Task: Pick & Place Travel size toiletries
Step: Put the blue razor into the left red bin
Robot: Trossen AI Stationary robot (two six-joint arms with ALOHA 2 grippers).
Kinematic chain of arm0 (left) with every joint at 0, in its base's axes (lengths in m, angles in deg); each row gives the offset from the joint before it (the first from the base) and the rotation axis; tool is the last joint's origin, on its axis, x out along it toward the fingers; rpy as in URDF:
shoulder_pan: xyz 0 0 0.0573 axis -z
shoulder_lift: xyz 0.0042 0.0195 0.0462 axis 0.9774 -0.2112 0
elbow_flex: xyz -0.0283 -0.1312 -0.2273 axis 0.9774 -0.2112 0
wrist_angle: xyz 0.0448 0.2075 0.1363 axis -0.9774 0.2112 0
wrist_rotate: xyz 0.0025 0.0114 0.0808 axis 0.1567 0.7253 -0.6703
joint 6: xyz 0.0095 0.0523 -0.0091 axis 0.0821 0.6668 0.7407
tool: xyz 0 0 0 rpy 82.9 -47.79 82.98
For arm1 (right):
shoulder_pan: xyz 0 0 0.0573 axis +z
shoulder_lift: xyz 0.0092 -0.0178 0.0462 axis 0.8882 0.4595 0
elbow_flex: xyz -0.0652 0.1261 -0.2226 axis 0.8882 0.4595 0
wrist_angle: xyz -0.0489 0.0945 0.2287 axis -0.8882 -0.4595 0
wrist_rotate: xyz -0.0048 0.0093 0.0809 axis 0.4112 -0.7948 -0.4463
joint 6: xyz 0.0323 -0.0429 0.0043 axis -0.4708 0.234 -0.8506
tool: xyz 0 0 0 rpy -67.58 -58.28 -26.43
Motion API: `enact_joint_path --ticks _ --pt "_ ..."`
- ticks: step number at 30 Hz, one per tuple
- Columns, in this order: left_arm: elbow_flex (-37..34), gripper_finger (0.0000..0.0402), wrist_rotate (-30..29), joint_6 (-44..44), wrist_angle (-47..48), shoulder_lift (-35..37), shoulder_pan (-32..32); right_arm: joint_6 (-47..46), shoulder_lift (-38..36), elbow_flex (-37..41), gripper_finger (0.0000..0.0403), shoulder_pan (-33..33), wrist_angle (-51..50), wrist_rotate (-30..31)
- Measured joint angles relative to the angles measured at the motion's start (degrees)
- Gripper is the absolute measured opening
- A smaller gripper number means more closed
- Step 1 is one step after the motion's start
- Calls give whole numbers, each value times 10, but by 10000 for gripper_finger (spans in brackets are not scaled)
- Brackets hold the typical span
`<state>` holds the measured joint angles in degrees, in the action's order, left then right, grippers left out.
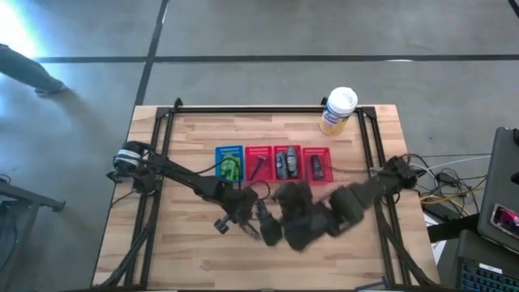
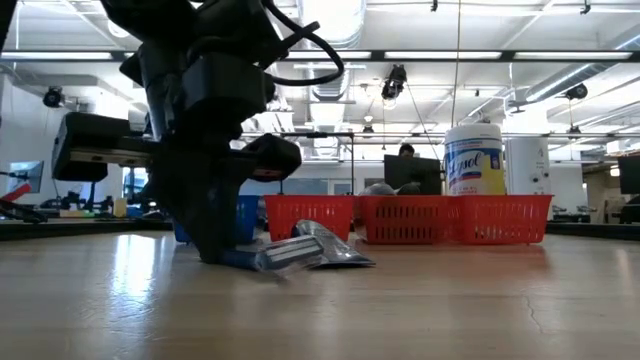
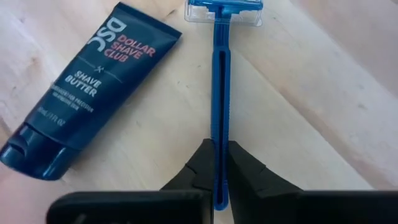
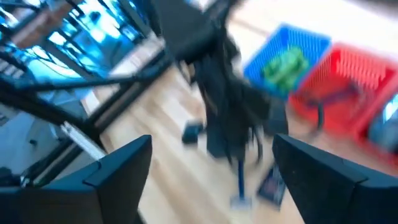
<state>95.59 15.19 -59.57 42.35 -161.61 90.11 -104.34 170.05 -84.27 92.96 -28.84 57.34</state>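
Observation:
My left gripper (image 3: 214,177) is shut on a blue disposable razor (image 3: 219,93) in the middle of the table (image 1: 243,209), its fingers down at the tabletop in the low view (image 2: 215,250). A dark blue shave-butter tube (image 3: 87,87) lies flat on the wood beside the razor. My right gripper (image 4: 211,180) is open and hovers just right of the left one (image 1: 280,229), touching nothing. A blue basket (image 1: 229,162) holds green toiletries. Three red baskets (image 1: 285,162) hold dark ones. My left gripper pinches the razor's handle near its free end (image 3: 216,155) between its two fingers. The fingers come from above and lie across the handle. The razor points away from the fingers, its head (image 3: 224,12) with a clear cover toward the tube's crimped end; it looks to lie on the wood.
The baskets stand in a row across the table's middle, just beyond both grippers. A white-lidded yellow-and-white canister (image 1: 339,109) stands at the far edge, right of centre. Black frame rails (image 1: 162,146) run along the table's sides. Bare wood lies along the near edge.

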Motion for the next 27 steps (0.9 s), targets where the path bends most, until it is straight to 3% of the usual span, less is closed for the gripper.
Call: enact_joint_path --ticks 3,7,10,17,27 --pt "0 19 7 -27 1 0 -1 95 -14 21 307 -37 63 -24" --pt "-1 19 14 -56 8 2 -2 206 -27 81 279 -84 181 -123" --pt "-2 19 15 -73 24 10 -2 236 -53 139 258 -110 208 -160" --pt "-27 19 11 -120 29 38 -3 225 -249 329 218 -115 210 -72" --pt "-66 18 10 -209 27 88 -4 114 -538 665 179 -114 333 -26"
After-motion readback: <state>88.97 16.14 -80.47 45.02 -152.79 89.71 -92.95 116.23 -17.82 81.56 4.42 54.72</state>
